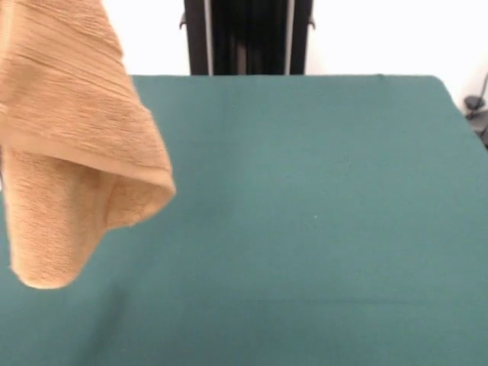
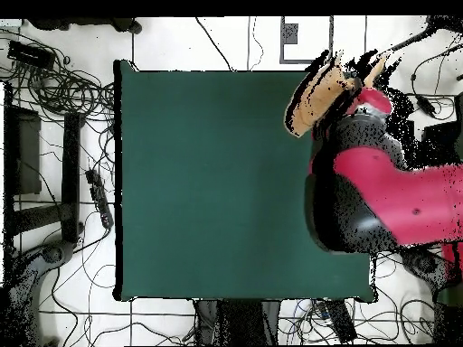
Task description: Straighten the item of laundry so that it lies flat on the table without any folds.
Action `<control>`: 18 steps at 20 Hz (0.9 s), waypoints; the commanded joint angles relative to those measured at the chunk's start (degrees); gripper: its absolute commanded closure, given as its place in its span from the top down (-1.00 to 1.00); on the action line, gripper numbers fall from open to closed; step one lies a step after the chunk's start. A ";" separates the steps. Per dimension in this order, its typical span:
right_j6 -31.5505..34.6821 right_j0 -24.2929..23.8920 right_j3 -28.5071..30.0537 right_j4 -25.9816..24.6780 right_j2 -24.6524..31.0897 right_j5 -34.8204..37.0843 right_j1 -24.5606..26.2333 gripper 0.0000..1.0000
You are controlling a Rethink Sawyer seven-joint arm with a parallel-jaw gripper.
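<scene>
Golden-orange terry-cloth towel: hangs folded, long axis vertical, lifted above dark green cloth-topped counter, near its corner. Suspended beneath red arm; fingers closed on towel.

Orange towel bunched up high over the green table's corner — claw hidden under the big red arm, towel just beside it.
</scene>
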 commanded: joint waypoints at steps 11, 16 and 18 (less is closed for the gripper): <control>27.17 31.83 -11.86 -2.27 -32.53 -9.46 13.03 -1.00; 26.23 36.59 -18.35 0.38 -35.87 -7.42 15.24 -1.00; 27.44 38.97 -21.11 0.25 -38.41 -8.18 17.19 -1.00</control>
